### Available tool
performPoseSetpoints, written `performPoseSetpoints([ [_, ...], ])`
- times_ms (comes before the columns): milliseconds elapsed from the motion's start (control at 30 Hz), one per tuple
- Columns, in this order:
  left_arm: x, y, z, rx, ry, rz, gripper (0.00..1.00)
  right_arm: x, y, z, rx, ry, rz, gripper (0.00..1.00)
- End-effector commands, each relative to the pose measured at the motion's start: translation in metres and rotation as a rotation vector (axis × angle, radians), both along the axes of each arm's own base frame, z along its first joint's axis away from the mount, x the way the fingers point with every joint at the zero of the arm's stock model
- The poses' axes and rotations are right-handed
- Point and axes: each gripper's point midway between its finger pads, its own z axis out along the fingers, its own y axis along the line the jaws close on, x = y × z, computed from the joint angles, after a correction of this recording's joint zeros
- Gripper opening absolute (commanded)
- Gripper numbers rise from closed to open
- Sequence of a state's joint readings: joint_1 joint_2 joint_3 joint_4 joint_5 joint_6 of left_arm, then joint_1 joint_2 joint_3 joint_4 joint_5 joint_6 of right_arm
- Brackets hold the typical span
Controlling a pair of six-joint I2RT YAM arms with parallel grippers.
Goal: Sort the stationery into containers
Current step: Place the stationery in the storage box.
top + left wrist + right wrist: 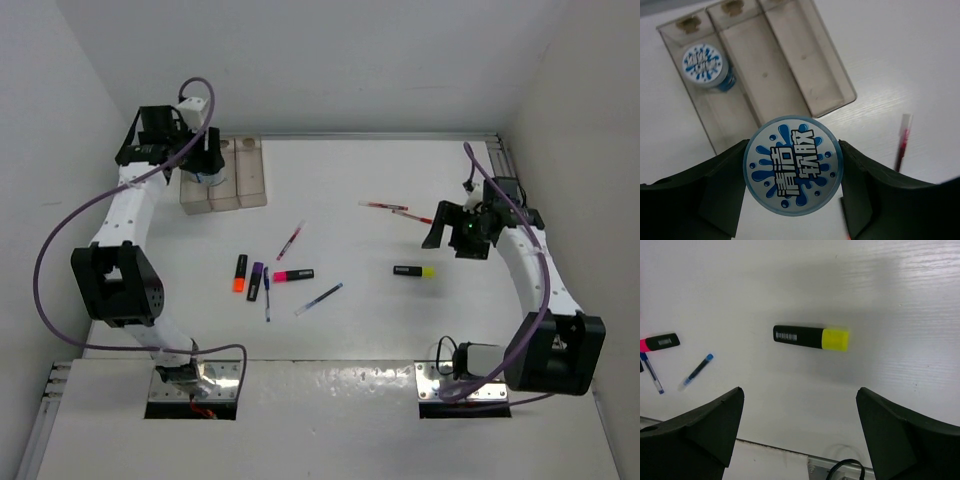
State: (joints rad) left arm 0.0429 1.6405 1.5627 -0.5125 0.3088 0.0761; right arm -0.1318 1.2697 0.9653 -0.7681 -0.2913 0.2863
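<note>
Left hand (792,171) clamped on disc (790,162) over tray (832,92) — next: shift to 11 o'clock slot holding second disc (704,64), release; right hand (800,412) wide open, empty — yellow highlighter (811,337) at its 12 o'clock.

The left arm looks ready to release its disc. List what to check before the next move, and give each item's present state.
1. Left gripper grips the held disc: ok, a finger presses on each side of it.
2. Tray has room: ok. In the left wrist view the middle and right slots are bare, and the left slot holds only the stored disc.
3. Held disc is lined up over the left slot: cannot tell. It overlaps the tray's near end and its height is unclear.
4. Right gripper is open above the yellow-capped highlighter: ok.
5. The arms are clear of each other: ok. In the top view they are at opposite sides of the table.
</note>
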Motion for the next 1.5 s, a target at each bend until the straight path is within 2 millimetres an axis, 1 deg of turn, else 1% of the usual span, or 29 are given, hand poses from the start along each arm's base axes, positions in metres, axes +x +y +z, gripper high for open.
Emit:
performPoseSetpoints([
  [0, -0.006, 0.032, -0.021, 0.011, 0.063, 0.021, 0.16, 0.021, 0.004, 0.008, -0.031, -0.057, -0.015, 0.92],
  [67, -0.002, 0.046, -0.033, 0.007, 0.085, 0.044, 0.16, 0.021, 0.006, 0.004, -0.04, -0.048, -0.01, 0.93],
  [100, 0.001, 0.059, -0.035, 0.01, 0.079, 0.068, 0.16, 0.021, 0.009, 0.003, -0.043, -0.048, -0.003, 0.92],
  [133, 0.004, 0.066, -0.037, 0.017, 0.076, 0.078, 0.15, 0.02, 0.01, 0.001, -0.044, -0.045, 0.001, 0.92],
  [200, 0.008, 0.08, -0.054, 0.005, 0.113, 0.101, 0.15, 0.019, 0.011, -0.001, -0.052, -0.039, 0.007, 0.92],
  [300, 0.018, 0.094, -0.074, -0.024, 0.153, 0.12, 0.15, 0.018, 0.011, -0.003, -0.055, -0.032, 0.011, 0.92],
  [367, 0.022, 0.102, -0.08, -0.025, 0.153, 0.132, 0.14, 0.018, 0.011, -0.003, -0.057, -0.032, 0.011, 0.93],
  [400, 0.027, 0.104, -0.079, -0.017, 0.135, 0.133, 0.14, 0.018, 0.011, -0.003, -0.058, -0.032, 0.012, 0.93],
  [433, 0.03, 0.106, -0.084, -0.016, 0.136, 0.138, 0.14, 0.018, 0.011, -0.004, -0.058, -0.029, 0.012, 0.93],
  [500, 0.038, 0.108, -0.082, -0.011, 0.111, 0.144, 0.14, 0.018, 0.012, -0.006, -0.058, -0.021, 0.012, 0.93],
  [533, 0.041, 0.108, -0.087, -0.014, 0.116, 0.144, 0.14, 0.018, 0.012, -0.006, -0.058, -0.02, 0.015, 0.93],
  [600, 0.05, 0.109, -0.082, -0.012, 0.09, 0.142, 0.14, 0.019, 0.013, -0.006, -0.06, -0.015, 0.015, 0.93],
  [667, 0.056, 0.112, -0.085, -0.008, 0.089, 0.146, 0.14, 0.02, 0.014, -0.006, -0.062, -0.016, 0.017, 0.93],
  [700, 0.061, 0.113, -0.08, -0.007, 0.077, 0.147, 0.14, 0.02, 0.014, -0.007, -0.063, -0.013, 0.018, 0.93],
  [733, 0.063, 0.113, -0.084, -0.009, 0.084, 0.148, 0.14, 0.02, 0.013, -0.007, -0.066, -0.009, 0.016, 0.93],
  [800, 0.067, 0.114, -0.084, -0.005, 0.079, 0.151, 0.14, 0.02, 0.014, -0.008, -0.067, -0.006, 0.019, 0.93],
  [900, 0.071, 0.115, -0.093, 0.0, 0.081, 0.157, 0.14, 0.02, 0.014, -0.01, -0.07, 0.0, 0.021, 0.93],
  [967, 0.075, 0.117, -0.094, 0.007, 0.055, 0.161, 0.15, 0.021, 0.014, -0.009, -0.071, -0.003, 0.021, 0.93],
  [1000, 0.073, 0.117, -0.101, 0.006, 0.065, 0.161, 0.15, 0.021, 0.015, -0.01, -0.07, 0.0, 0.022, 0.93],
  [1033, 0.074, 0.115, -0.101, 0.004, 0.057, 0.155, 0.17, 0.022, 0.014, -0.009, -0.073, -0.002, 0.024, 0.93],
  [1067, 0.072, 0.114, -0.109, -0.004, 0.073, 0.151, 0.21, 0.021, 0.015, -0.01, -0.071, -0.001, 0.028, 0.93],
  [1133, 0.071, 0.111, -0.111, -0.01, 0.061, 0.14, 0.26, 0.022, 0.015, -0.01, -0.07, -0.002, 0.03, 0.93],
  [1200, 0.068, 0.108, -0.116, -0.019, 0.065, 0.132, 0.34, 0.021, 0.016, -0.011, -0.066, 0.001, 0.034, 0.93],
  [1233, 0.07, 0.106, -0.115, -0.027, 0.053, 0.124, 0.36, 0.021, 0.017, -0.011, -0.062, -0.001, 0.036, 0.93],
  [1267, 0.07, 0.104, -0.117, -0.031, 0.053, 0.117, 0.4, 0.021, 0.017, -0.012, -0.062, -0.001, 0.038, 0.93],
  [1333, 0.069, 0.102, -0.121, -0.035, 0.06, 0.111, 0.44, 0.02, 0.02, -0.011, -0.056, -0.002, 0.046, 0.93],
  [1367, 0.069, 0.1, -0.123, -0.034, 0.064, 0.106, 0.51, 0.021, 0.02, -0.01, -0.054, -0.008, 0.047, 0.93],
  [1433, 0.068, 0.1, -0.125, -0.038, 0.074, 0.105, 0.59, 0.02, 0.021, -0.009, -0.051, -0.01, 0.055, 0.94],
  [1467, 0.068, 0.1, -0.122, -0.039, 0.07, 0.103, 0.65, 0.021, 0.021, -0.007, -0.053, -0.015, 0.059, 0.94],
])
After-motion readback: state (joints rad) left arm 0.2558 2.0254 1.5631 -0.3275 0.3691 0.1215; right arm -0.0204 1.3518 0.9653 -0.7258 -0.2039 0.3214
